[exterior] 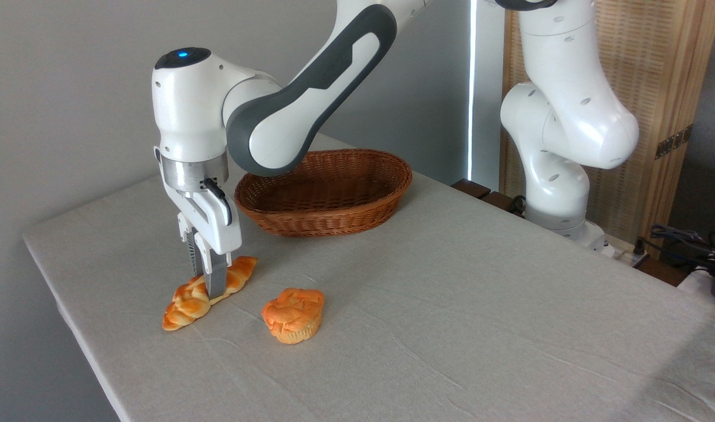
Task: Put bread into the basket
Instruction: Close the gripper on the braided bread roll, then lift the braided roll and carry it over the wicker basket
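Braided bread [187, 303], oval wicker basket [325, 218]

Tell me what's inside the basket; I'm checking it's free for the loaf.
The basket shows only bare woven wicker inside. The arm covers its left rear corner, and the near wall hides some floor.

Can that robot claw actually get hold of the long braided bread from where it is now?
Probably yes. The gripper is already down at the middle of the bread, a finger on each side, with the loaf between them. The muffin sits apart.
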Tool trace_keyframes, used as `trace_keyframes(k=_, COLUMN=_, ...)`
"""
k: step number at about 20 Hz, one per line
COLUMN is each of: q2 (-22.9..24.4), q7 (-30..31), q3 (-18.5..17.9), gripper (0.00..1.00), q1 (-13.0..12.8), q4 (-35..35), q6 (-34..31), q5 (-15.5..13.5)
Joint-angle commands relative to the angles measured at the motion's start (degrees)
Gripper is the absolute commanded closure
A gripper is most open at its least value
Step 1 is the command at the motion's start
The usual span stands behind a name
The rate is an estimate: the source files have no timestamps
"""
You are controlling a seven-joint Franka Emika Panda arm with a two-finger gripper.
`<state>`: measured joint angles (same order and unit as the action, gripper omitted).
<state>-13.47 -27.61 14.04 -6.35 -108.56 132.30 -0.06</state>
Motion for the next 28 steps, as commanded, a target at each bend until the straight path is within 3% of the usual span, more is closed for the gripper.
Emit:
trace_keyframes(k=1, q2=-0.06, q7=-0.35, q3=0.64, gripper=0.74, q1=0.37, q4=-0.6, q6=1.56, q5=0.24)
trace_keyframes(k=2, q2=0.2, q7=0.35, q3=0.72, gripper=0.73, q1=0.37, q4=-0.51, q6=1.3, q5=0.06)
trace_keyframes(k=3, q2=0.38, q7=1.06, q3=0.73, gripper=0.62, q1=0.37, q4=-0.07, q6=1.3, q5=-0.72)
trace_keyframes(k=4, q2=0.73, q7=3.24, q3=0.81, gripper=0.6, q1=0.37, q4=0.54, q6=1.3, q5=-0.73)
trace_keyframes(k=6, q2=1.43, q7=3.79, q3=1.78, gripper=0.73, q1=0.37, q4=1.42, q6=1.3, q5=-0.38)
trace_keyframes(k=9, q2=4.49, q7=4.05, q3=1.96, gripper=0.73, q1=0.37, q4=1.6, q6=0.25, q5=-0.73)
trace_keyframes(k=12, q2=9.15, q7=4.05, q3=1.96, gripper=0.73, q1=0.37, q4=2.48, q6=-6.68, q5=-0.91)
trace_keyframes(k=14, q2=12.58, q7=3.53, q3=2.3, gripper=0.72, q1=0.28, q4=2.39, q6=-10.9, q5=-2.74)
trace_keyframes(k=20, q2=18.39, q7=-0.78, q3=10.82, gripper=0.69, q1=-0.59, q4=1.87, q6=-32.34, q5=-3.1)
trace_keyframes(k=22, q2=18.48, q7=-0.09, q3=13.37, gripper=0.69, q1=-2.17, q4=1.52, q6=-34.82, q5=-2.84)
trace_keyframes(k=24, q2=18.83, q7=1.49, q3=13.91, gripper=0.56, q1=-4.37, q4=0.2, q6=-35.0, q5=-2.84)
trace_keyframes(k=26, q2=18.84, q7=2.12, q3=13.91, gripper=0.55, q1=-7.09, q4=-0.77, q6=-34.22, q5=-2.84)
trace_keyframes(k=27, q2=18.66, q7=2.12, q3=13.91, gripper=0.49, q1=-7.45, q4=-1.38, q6=-33.6, q5=-2.84)
trace_keyframes(k=28, q2=18.66, q7=2.12, q3=13.82, gripper=0.34, q1=-7.45, q4=-2.26, q6=-32.29, q5=-2.93)
